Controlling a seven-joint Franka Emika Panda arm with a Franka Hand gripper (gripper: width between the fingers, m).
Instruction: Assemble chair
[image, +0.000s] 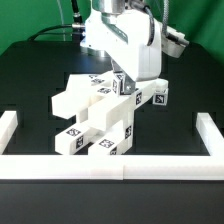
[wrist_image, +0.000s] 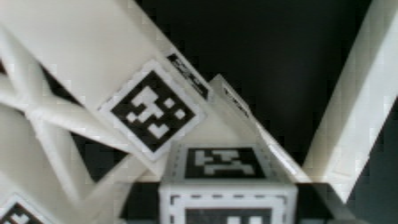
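Gripper (image: 122, 86), pinching a block, hovers at the chair's (image: 93, 116) top; best press gently toward six o'clock.

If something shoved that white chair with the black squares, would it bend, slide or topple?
Probably stiff: the chair is built of chunky, straight-edged bars that show no sag. It would likely slide, not roll, since flat faces rest on the black table. It might tip, as pieces jut out at angles.
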